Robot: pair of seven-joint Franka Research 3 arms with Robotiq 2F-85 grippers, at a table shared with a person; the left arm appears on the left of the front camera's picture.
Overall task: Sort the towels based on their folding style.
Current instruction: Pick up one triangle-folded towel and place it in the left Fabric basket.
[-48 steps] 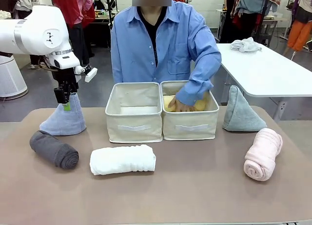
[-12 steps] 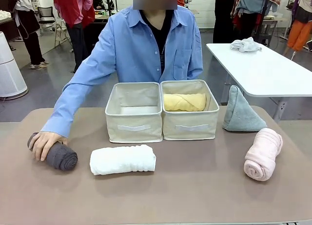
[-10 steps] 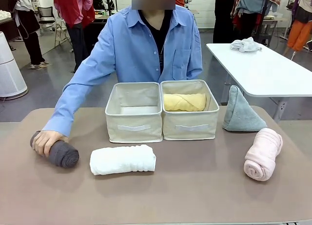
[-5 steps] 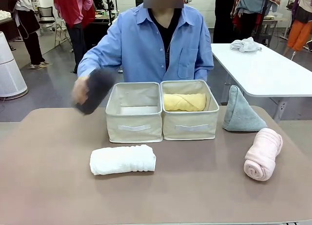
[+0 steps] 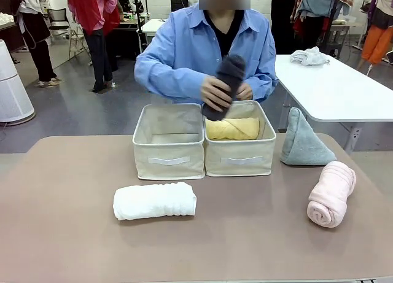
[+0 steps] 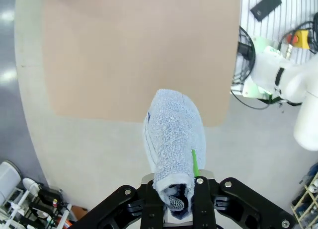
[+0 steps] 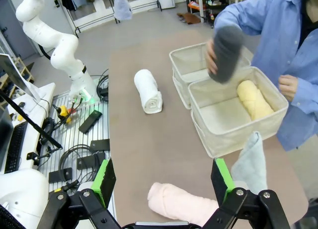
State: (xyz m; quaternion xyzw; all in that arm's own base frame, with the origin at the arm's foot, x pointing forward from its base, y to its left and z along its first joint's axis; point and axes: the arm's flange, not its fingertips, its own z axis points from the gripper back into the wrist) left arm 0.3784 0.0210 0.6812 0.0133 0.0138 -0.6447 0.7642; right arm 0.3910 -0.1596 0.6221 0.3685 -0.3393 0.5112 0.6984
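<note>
My left hand (image 6: 178, 201) is clamping shut on the narrow end of the light blue towel (image 6: 174, 139), which is hanging from the fingers high over an edge of the table (image 6: 124, 55). My right hand (image 7: 163, 182) is standing with its jaws spread wide and nothing between them, hovering above the table's right edge. The pink towel (image 7: 181, 205) is lying rolled just below it, and the cone-shaped grey-green towel (image 7: 251, 164) is standing beside it, toward the far right corner. Across the table, the person's hand (image 5: 216, 94) is holding the dark grey towel (image 5: 226, 83) upright over the right box (image 5: 239, 162), where the yellow towel (image 5: 232, 129) is lying. The left box (image 5: 169, 160) is touching it at the middle of the far edge. The white towel (image 5: 155, 201) is lying rolled on the table in front of the left box.
</note>
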